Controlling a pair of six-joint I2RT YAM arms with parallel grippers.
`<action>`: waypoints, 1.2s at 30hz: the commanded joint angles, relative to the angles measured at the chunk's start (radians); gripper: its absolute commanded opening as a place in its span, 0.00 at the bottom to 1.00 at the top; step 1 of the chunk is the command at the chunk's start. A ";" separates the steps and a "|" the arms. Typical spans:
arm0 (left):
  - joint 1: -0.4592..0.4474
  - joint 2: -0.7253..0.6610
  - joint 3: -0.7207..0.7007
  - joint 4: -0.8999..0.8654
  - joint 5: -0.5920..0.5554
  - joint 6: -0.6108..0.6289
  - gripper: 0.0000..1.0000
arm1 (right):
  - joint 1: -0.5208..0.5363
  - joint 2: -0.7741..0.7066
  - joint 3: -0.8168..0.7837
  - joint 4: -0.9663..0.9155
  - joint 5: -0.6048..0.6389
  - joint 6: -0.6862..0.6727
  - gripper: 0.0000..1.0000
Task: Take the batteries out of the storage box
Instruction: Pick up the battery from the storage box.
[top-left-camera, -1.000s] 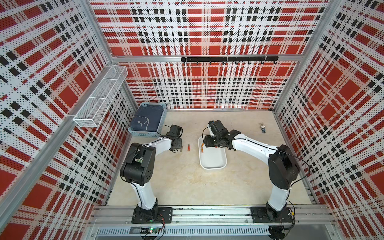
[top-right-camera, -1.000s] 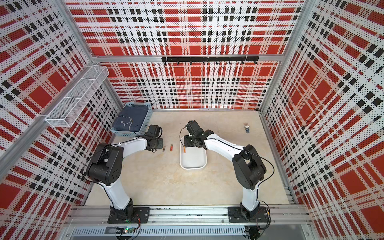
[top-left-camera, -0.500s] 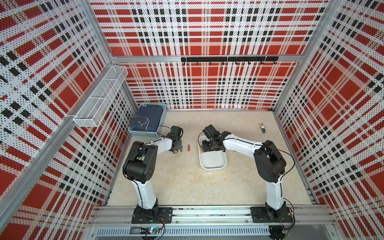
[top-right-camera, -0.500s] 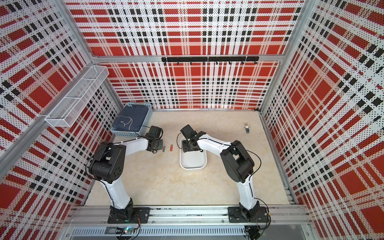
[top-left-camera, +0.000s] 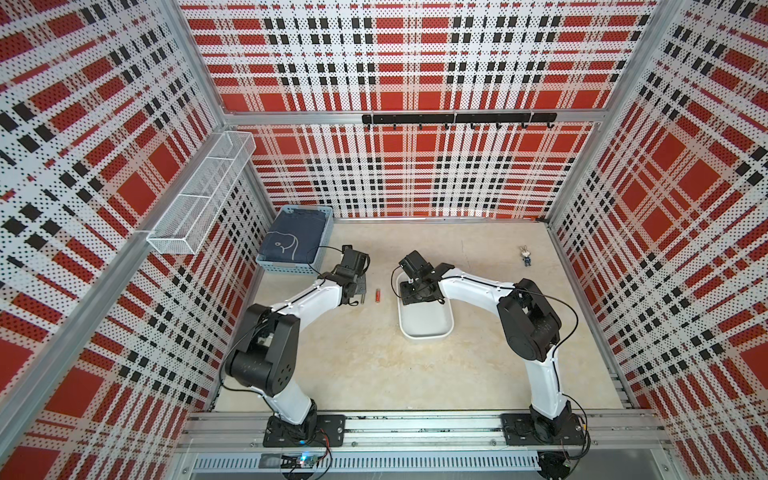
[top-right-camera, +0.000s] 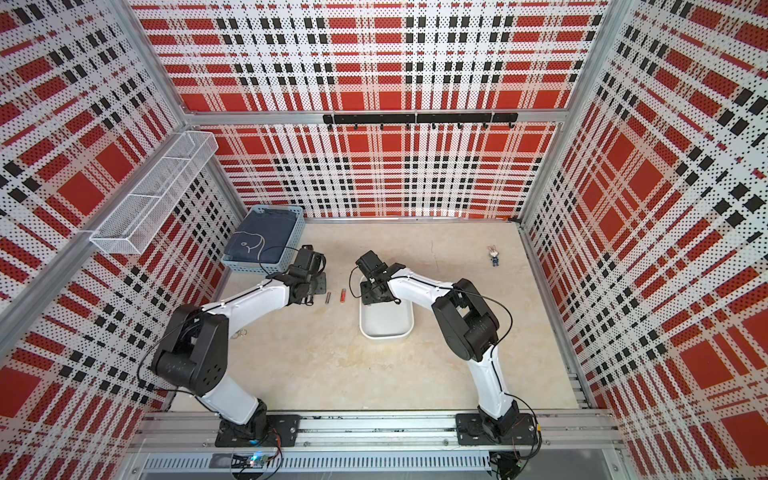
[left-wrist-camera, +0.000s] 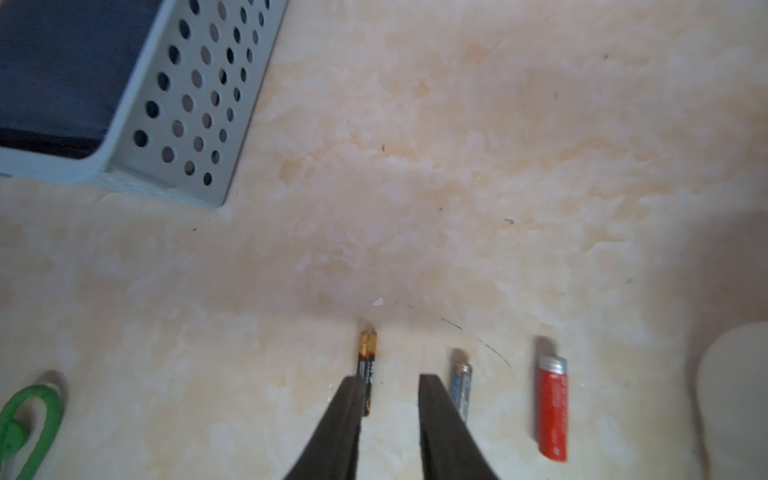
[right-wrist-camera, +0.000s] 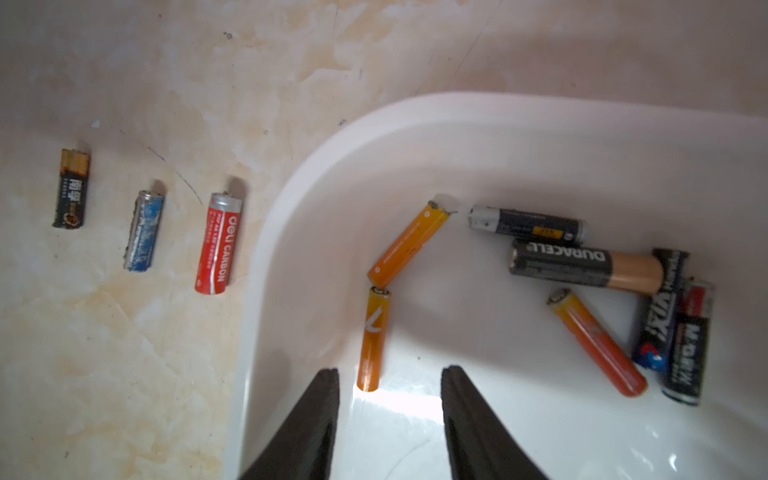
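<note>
While seven batteries (right-wrist-camera: 582, 268) sat in the box (right-wrist-camera: 291, 199), three lay on the surface (right-wrist-camera: 124, 353) beside it — left gripper (left-wrist-camera: 390, 378) spread, holding nothing, at the black battery (left-wrist-camera: 367, 365); right gripper (right-wrist-camera: 391, 370) spread, empty, above the box.

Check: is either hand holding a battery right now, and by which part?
Nothing. Left hand open, black-gold battery lying beside it on the table; right hand open over the storage box.
</note>
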 joint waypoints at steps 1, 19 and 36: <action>-0.018 -0.081 -0.051 0.014 -0.018 -0.038 0.39 | 0.007 0.046 0.040 -0.026 0.047 -0.011 0.47; -0.043 -0.100 -0.084 0.056 0.052 -0.094 0.40 | 0.013 0.107 0.034 -0.093 0.134 -0.011 0.16; -0.135 -0.200 -0.021 0.116 -0.051 -0.091 0.47 | -0.022 -0.153 -0.011 -0.097 0.071 -0.009 0.00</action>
